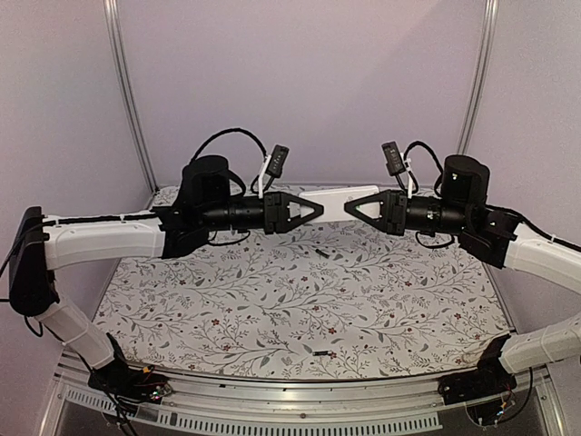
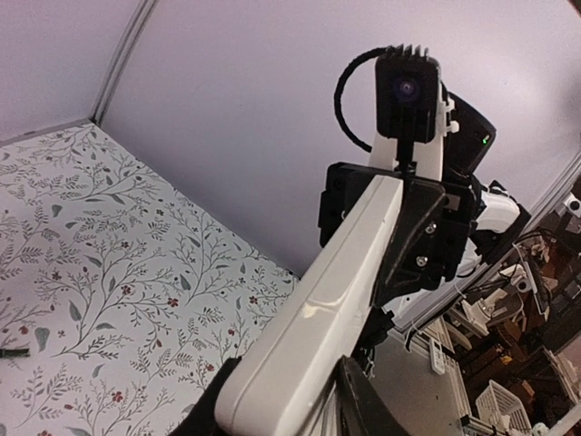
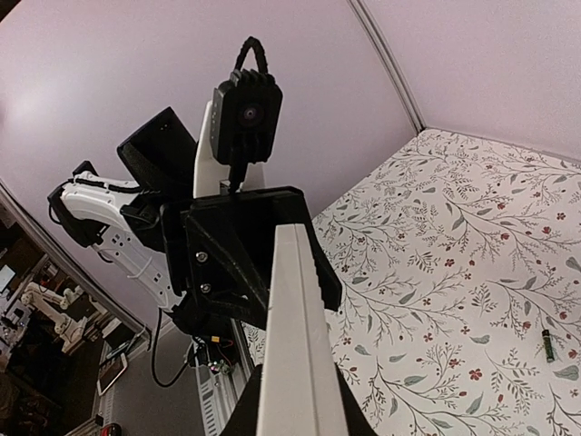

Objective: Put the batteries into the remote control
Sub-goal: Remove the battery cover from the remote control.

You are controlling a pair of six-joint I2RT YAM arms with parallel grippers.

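The white remote control (image 1: 338, 202) hangs in the air at the back of the table, held level between the two arms. My left gripper (image 1: 318, 211) has its jaws on both sides of the remote's left end (image 2: 336, 300), part open. On the opposite end (image 3: 295, 345), my right gripper (image 1: 349, 209) is shut. One of the batteries (image 1: 322, 252), a small dark stick, lies on the floral mat below the remote. Another battery (image 1: 324, 352) lies near the front edge. The right wrist view shows a battery (image 3: 548, 346) on the mat, and the left wrist view shows one (image 2: 11, 352) at its left border.
The floral mat (image 1: 272, 300) covers the table. Pale walls (image 1: 300, 82) close the back and sides, with metal posts (image 1: 127, 91) in the back corners. A metal rail (image 1: 300, 400) runs along the near edge between the arm bases.
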